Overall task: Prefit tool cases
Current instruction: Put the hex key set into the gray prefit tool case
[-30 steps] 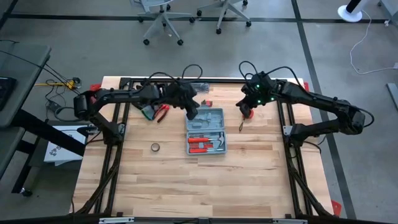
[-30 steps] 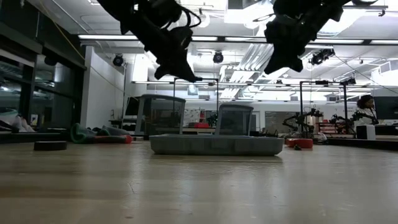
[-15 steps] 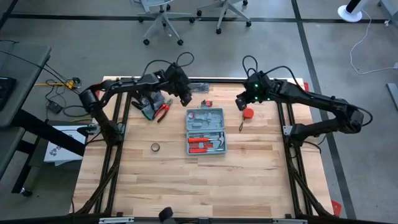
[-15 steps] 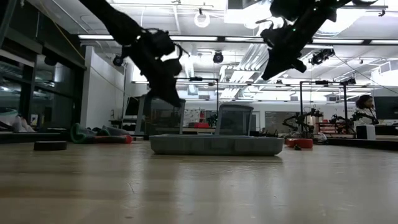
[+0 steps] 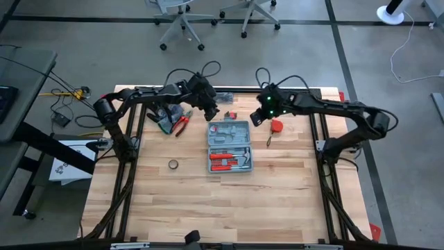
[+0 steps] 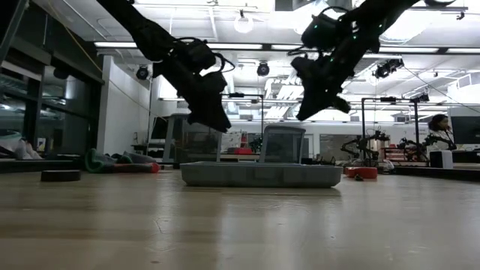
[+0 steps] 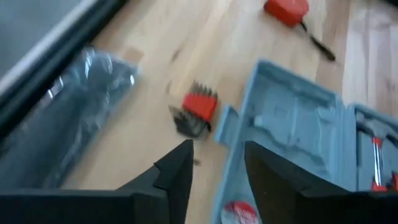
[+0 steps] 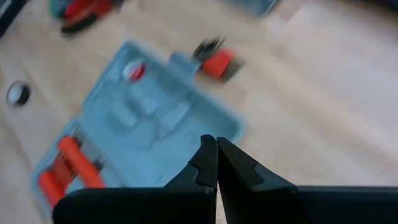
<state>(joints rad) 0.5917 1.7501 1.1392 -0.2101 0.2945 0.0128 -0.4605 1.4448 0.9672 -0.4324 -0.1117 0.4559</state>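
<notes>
The tool case (image 5: 229, 146) lies open and flat in the middle of the wooden surface (image 5: 208, 201), with red-handled tools in the half nearer the front and mostly bare shapes in the far half. The left gripper (image 5: 210, 111) hangs in the air just past the case's far left corner, and its jaws are parted with nothing between them. Right below it, next to the case, sits a small red holder of bits (image 7: 198, 111). The right gripper (image 5: 256, 117) floats near the far right corner with its jaws pressed tight together, holding nothing. A red tape measure (image 5: 277, 125) lies just beside it, and pliers (image 5: 180, 123) rest off to the left. I think the next job is picking up the bit holder. To do it well, the left arm should come straight down, put one jaw on each side, squeeze softly, then set it into a bare shape that matches.
</notes>
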